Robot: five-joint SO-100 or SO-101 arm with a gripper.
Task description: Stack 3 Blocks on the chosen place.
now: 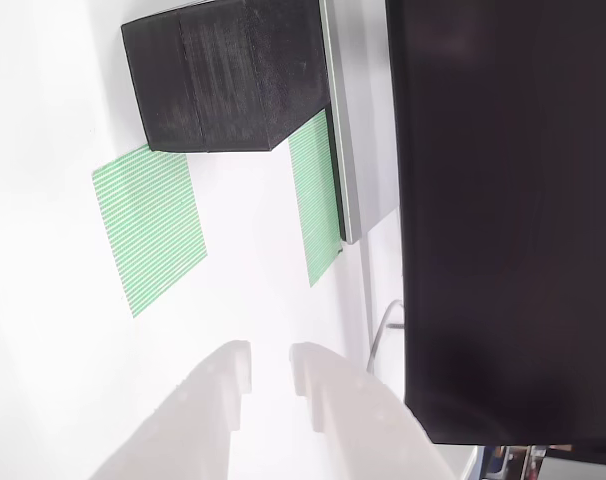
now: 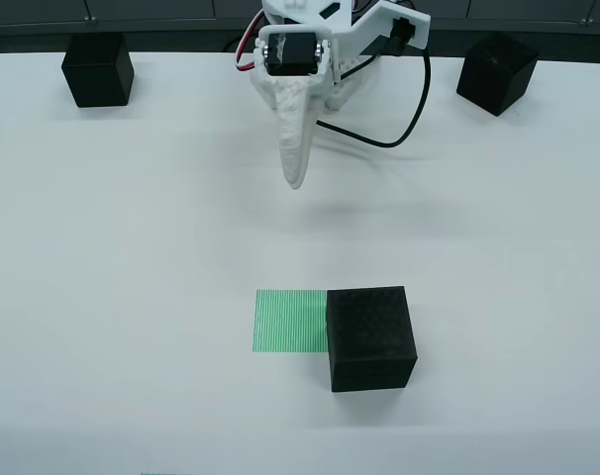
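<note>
Three matte black cubes sit on the white surface [image 2: 132, 297]. One block [image 2: 371, 338] stands touching the right edge of the green-striped patch [image 2: 290, 321] in the overhead view, not on it. Two others, the left block [image 2: 98, 69] and the right block [image 2: 496, 72], rest near the far edge. The gripper [image 1: 271, 385] hangs empty, jaws slightly parted, well apart from the near block.
</note>
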